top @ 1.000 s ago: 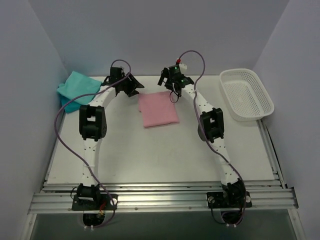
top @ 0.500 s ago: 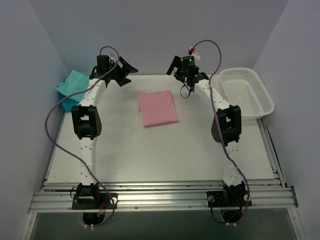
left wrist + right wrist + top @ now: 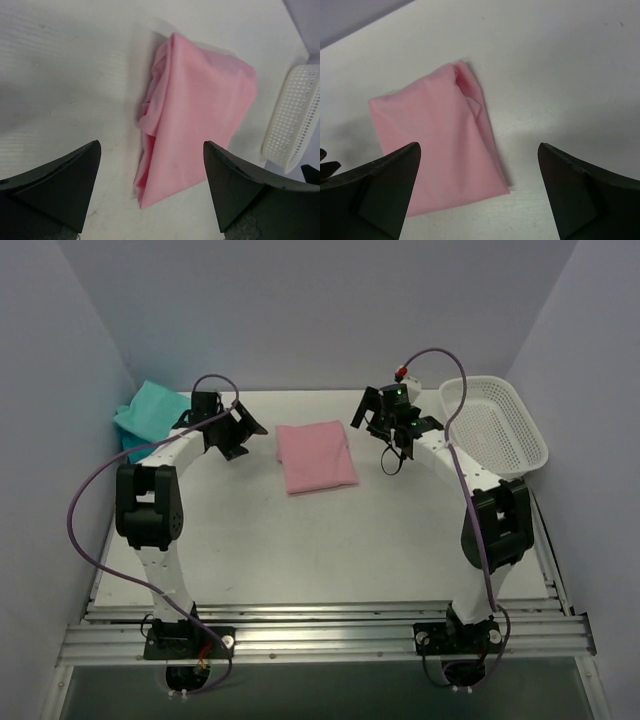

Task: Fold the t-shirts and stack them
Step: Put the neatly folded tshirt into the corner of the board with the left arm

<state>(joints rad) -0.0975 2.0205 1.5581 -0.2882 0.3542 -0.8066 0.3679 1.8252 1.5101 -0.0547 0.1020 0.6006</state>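
A light pink t-shirt (image 3: pixel 316 456), folded into a rectangle, lies flat on the white table near the back middle. It also shows in the left wrist view (image 3: pixel 195 110) and in the right wrist view (image 3: pixel 440 145). A crumpled teal t-shirt (image 3: pixel 152 412) lies at the back left corner. My left gripper (image 3: pixel 240 430) is open and empty, just left of the pink shirt. My right gripper (image 3: pixel 372 418) is open and empty, just right of the pink shirt. No blue shirt is in view.
A white plastic mesh basket (image 3: pixel 495 426) stands at the back right; its edge also shows in the left wrist view (image 3: pixel 295 120). Grey walls close in the table on the left, back and right. Purple cables loop over both arms.
Both arms have swung outward from the back edge of the pink shirt. The left gripper has moved out beside the shirt's left edge and the right gripper has moved right toward the basket.
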